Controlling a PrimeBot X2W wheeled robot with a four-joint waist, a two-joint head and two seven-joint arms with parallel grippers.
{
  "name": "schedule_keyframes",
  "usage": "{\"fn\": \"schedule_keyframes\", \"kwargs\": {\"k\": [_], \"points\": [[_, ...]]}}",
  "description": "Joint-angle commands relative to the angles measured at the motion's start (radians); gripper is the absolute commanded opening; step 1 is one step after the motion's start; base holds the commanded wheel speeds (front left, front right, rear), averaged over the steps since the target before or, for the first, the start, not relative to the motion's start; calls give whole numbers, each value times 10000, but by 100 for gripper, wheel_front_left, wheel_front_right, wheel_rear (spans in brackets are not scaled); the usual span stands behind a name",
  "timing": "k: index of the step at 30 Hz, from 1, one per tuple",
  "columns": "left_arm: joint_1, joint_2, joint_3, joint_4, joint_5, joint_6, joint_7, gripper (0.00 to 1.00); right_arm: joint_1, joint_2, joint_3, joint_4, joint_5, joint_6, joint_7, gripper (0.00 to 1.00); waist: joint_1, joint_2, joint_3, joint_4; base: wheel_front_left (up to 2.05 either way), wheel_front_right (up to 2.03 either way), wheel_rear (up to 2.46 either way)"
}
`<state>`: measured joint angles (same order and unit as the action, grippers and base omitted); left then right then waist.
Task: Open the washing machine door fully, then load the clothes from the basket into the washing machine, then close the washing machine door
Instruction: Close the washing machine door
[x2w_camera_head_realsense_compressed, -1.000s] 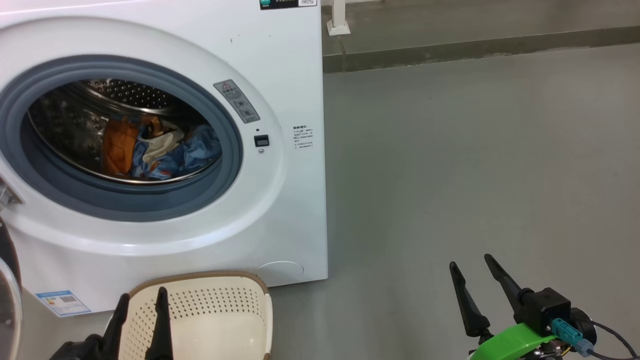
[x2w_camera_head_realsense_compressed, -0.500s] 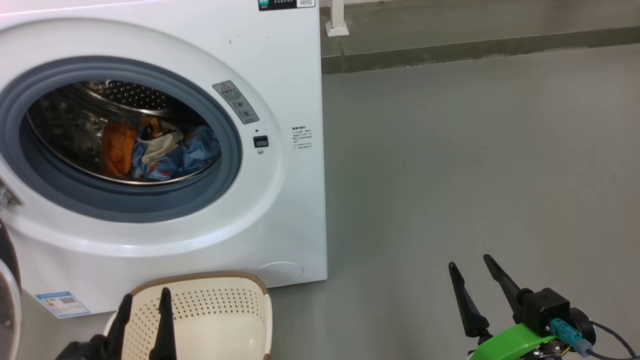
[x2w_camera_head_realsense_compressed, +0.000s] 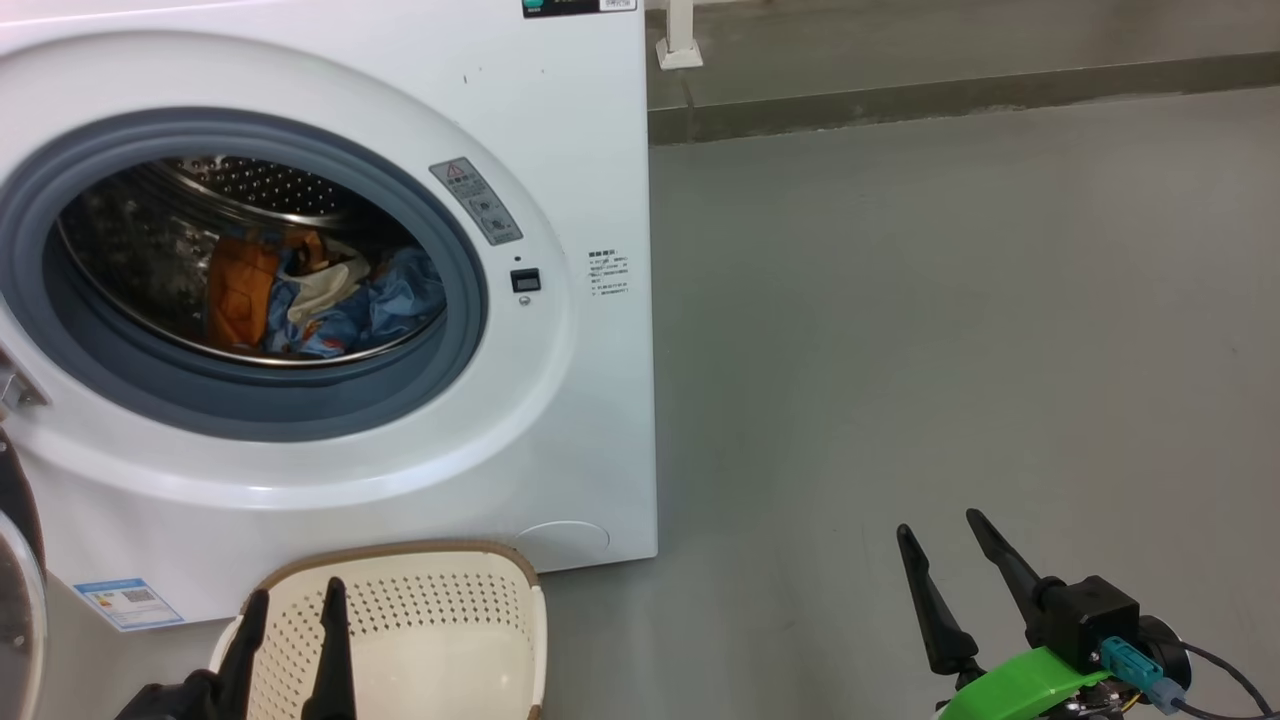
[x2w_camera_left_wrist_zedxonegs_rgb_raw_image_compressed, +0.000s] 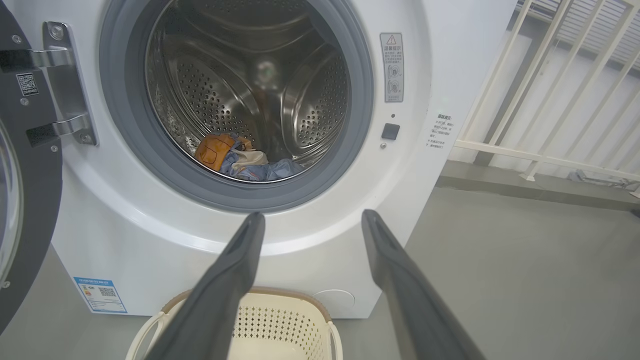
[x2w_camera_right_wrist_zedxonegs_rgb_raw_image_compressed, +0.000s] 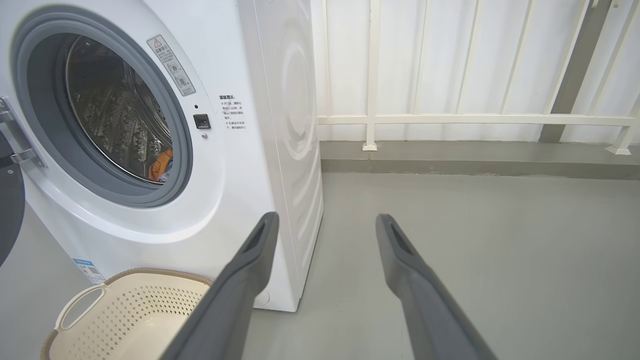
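Showing the clothes (x2w_camera_head_realsense_compressed: 320, 295) lying inside the washing machine (x2w_camera_head_realsense_compressed: 570, 130).
You see the washing machine door (x2w_camera_left_wrist_zedxonegs_rgb_raw_image_compressed: 42, 200) swung open at left, the left gripper (x2w_camera_head_realsense_compressed: 295, 598) over the basket (x2w_camera_head_realsense_compressed: 450, 620), and the right gripper (x2w_camera_head_realsense_compressed: 940, 525) over the floor (x2w_camera_head_realsense_compressed: 950, 300), jaws spread on both.

One washing machine (x2w_camera_head_realsense_compressed: 585, 400), one basket (x2w_camera_head_realsense_compressed: 400, 551)

Light: bright, even, diffuse. Soft shadow on floor (x2w_camera_head_realsense_compressed: 720, 450) right of washer (x2w_camera_head_realsense_compressed: 560, 130). Steel drum (x2w_camera_left_wrist_zedxonegs_rgb_raw_image_compressed: 320, 95) glints. Wrist views bowed at edges; all sharp.
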<state>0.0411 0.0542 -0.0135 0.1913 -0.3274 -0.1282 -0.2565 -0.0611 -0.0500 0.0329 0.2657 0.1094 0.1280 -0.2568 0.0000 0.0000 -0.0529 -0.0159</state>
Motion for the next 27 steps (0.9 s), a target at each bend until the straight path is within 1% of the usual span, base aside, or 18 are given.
{"fn": "schedule_keyframes", "kwargs": {"k": [1, 7, 12, 20, 27], "points": [[-384, 95, 314, -177, 102, -23, -53, 100, -217, -3, 270, -219, 26, 27, -49, 100, 0, 0, -7, 2, 0, 0, 0], [-400, 147, 212, -101, 38, -23, -53, 100, -229, -3, 265, -188, 53, 27, -49, 100, 0, 0, -8, 6, -10, 10, 0], [-428, 190, 174, 8, 38, -24, -53, 100, -239, -3, 248, -168, 72, 27, -49, 100, 0, 0, -7, 18, -74, 74, 0], [-461, 213, 135, 96, 45, -24, -53, 100, -201, -3, 288, -170, 87, 27, -49, 100, 0, 0, 12, 50, -162, 162, 0], [-435, 181, 296, -145, 74, -24, -53, 100, -187, -3, 294, -179, 94, 27, -49, 100, 0, 0, 72, 73, -159, 159, 0]]}}
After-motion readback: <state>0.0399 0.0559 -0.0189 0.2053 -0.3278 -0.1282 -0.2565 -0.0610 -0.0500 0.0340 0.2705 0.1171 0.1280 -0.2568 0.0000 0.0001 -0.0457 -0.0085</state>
